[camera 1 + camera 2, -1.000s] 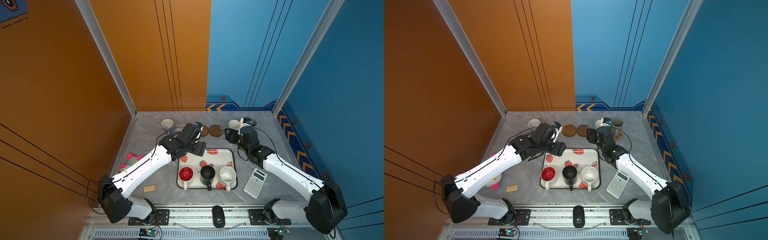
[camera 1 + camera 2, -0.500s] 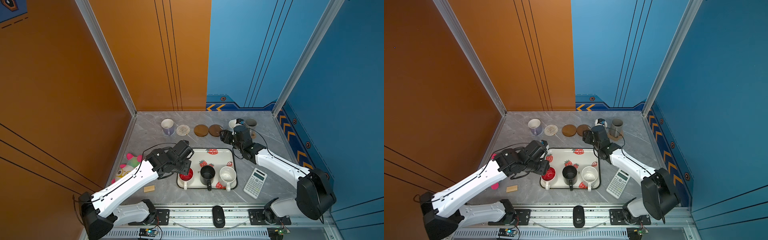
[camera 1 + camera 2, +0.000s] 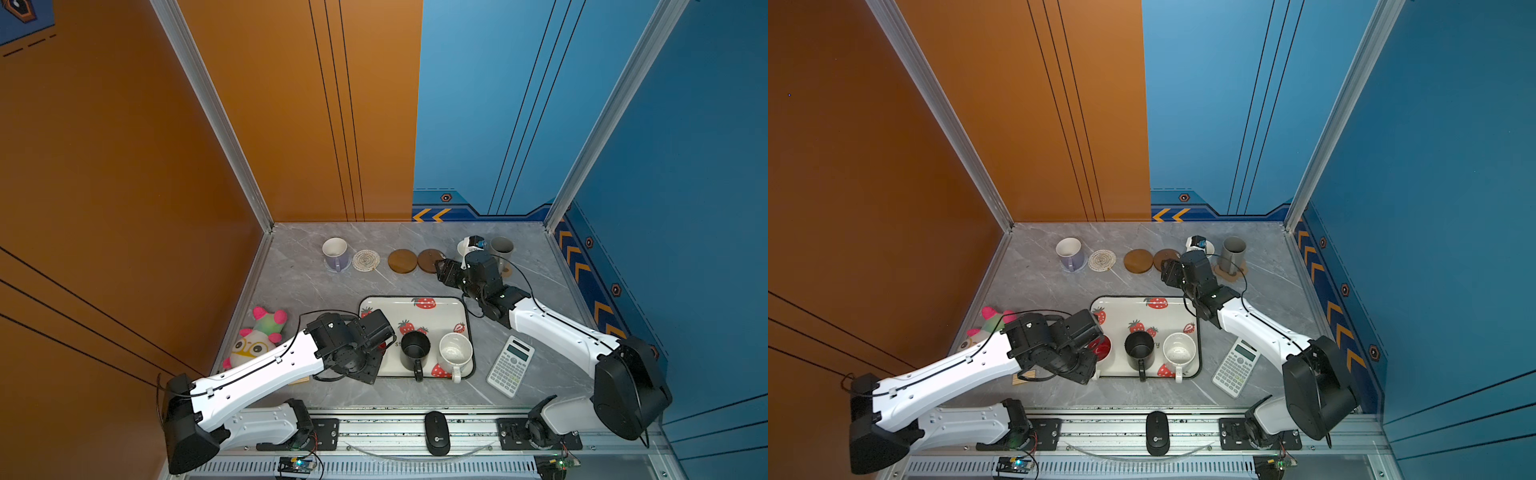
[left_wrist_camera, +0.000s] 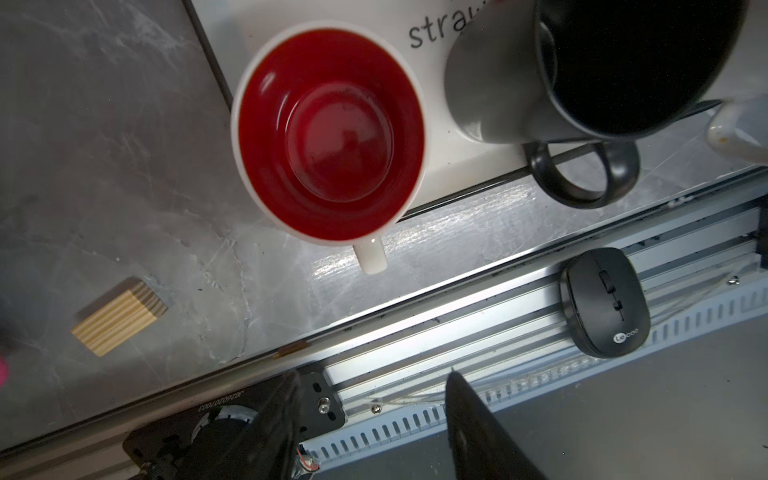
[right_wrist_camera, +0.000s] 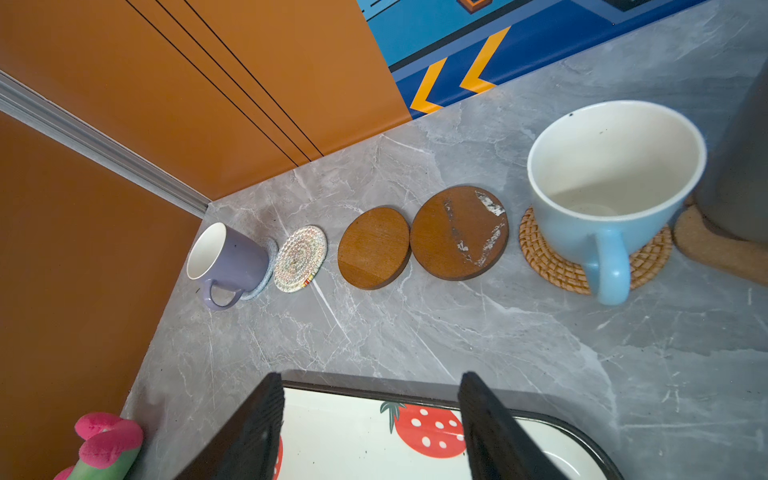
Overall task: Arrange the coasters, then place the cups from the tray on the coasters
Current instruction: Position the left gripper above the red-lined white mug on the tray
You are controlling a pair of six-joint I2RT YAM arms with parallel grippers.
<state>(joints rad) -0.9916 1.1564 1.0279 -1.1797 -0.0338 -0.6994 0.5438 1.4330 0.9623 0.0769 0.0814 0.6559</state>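
Along the back stand a lavender cup (image 3: 334,253) on a grey-blue coaster (image 5: 270,259), a bare cream woven coaster (image 3: 365,261) and two bare brown discs (image 3: 402,261) (image 3: 430,260). Beside them are a light blue cup (image 5: 611,187) on a rattan coaster (image 5: 552,266) and a grey cup (image 3: 501,249) on a paw coaster (image 3: 1229,272). The strawberry tray (image 3: 440,305) holds the red-inside cup (image 4: 328,133), black cup (image 3: 415,347) and speckled cup (image 3: 456,353). My left gripper (image 4: 374,374) hovers open and empty over the red-inside cup. My right gripper (image 5: 371,376) is open and empty above the tray's far edge.
A plush toy (image 3: 259,336) lies at the left wall and a small wooden block (image 4: 118,318) near the front left. A calculator (image 3: 510,365) sits right of the tray. A black mouse (image 3: 437,432) rests on the front rail.
My left arm swung back from the row of coasters to the tray's near left corner, over the red-inside cup. My right gripper barely moved and stayed near the light blue cup.
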